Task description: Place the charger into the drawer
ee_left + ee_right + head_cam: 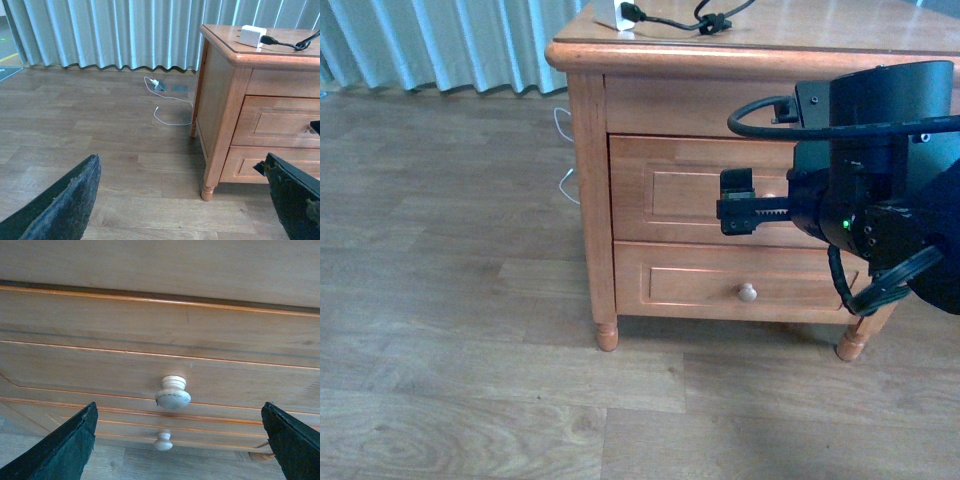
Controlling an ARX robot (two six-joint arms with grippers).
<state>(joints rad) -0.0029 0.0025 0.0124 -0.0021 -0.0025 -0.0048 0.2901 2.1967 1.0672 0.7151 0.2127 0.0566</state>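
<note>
The white cube charger (618,14) with its black looped cable (705,20) lies on top of the wooden nightstand (582,160), near the front left corner. It also shows in the left wrist view as the charger (252,36). The upper drawer (680,190) is closed. My right gripper (735,202) is open, level with the drawer front. In its wrist view the drawer's pale round knob (173,393) sits between the spread fingers, a little ahead of the right gripper (179,407). My left gripper (182,160) hangs open over the floor, left of the nightstand and holding nothing.
The shorter lower drawer (690,285) with its own knob (747,292) is closed beneath. A white cable (170,107) lies on the wood floor by the nightstand's far leg. Pale curtains (125,30) hang behind. Open floor stretches to the left.
</note>
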